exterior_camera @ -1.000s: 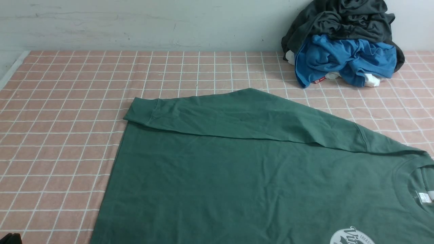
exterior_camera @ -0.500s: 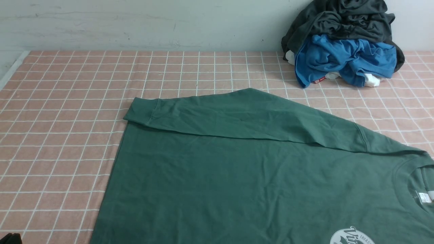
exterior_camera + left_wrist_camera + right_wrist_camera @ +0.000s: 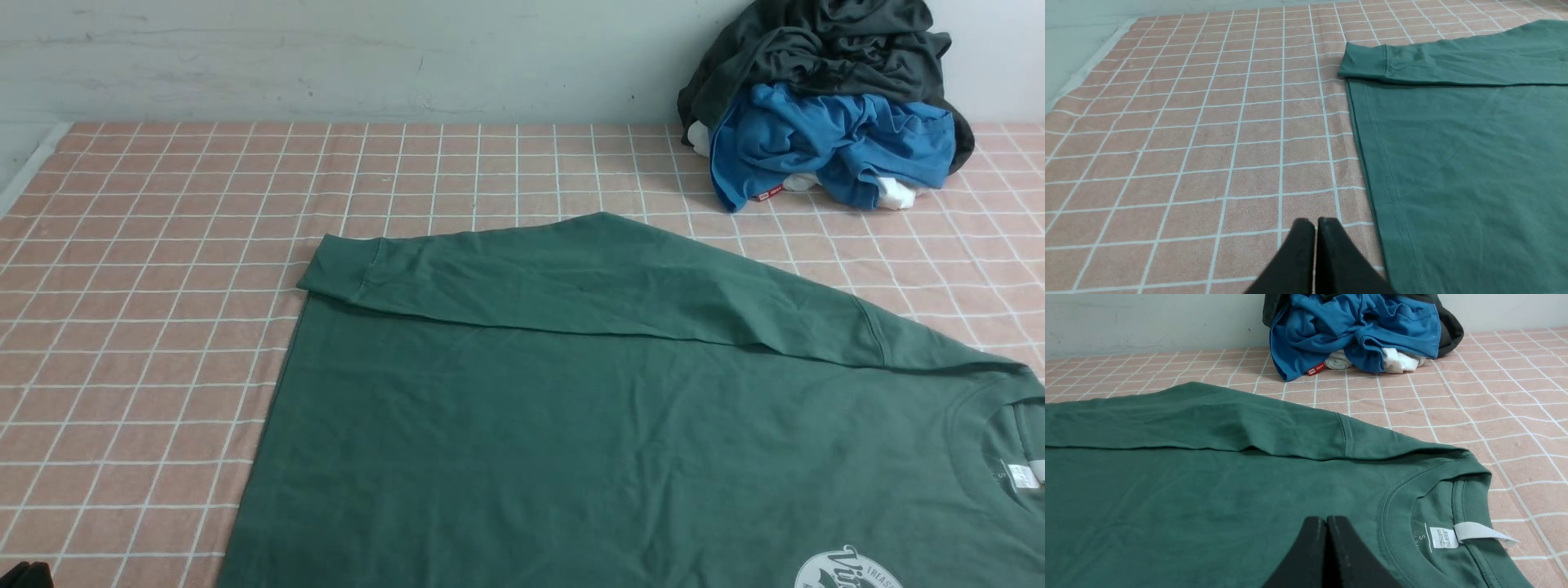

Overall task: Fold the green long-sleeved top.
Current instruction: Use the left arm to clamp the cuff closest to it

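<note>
Green long-sleeved top (image 3: 620, 425) flat, front up, on the checked table (image 3: 163, 245).
We note one sleeve (image 3: 571, 282) folded across the body's far edge, collar (image 3: 1386, 510) toward the robot's right. Left claw (image 3: 1315, 222) closed on nothing, over the table just beside the hem (image 3: 1367, 143); right claw (image 3: 1327, 520) closed on nothing, over the chest near the collar. Blue garment (image 3: 824, 143) and dark grey garment (image 3: 816, 41) piled far right, in one heap.

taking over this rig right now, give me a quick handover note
Left tool: shut, empty, over the checked cloth beside the green top.
Right tool: shut, empty, by the collar.
Green top lies flat, logo up, collar to the robot's right.
Done: far sleeve folded in along the body, cuff at the hem.
Left: the body folds; near sleeve is out of view.
</note>
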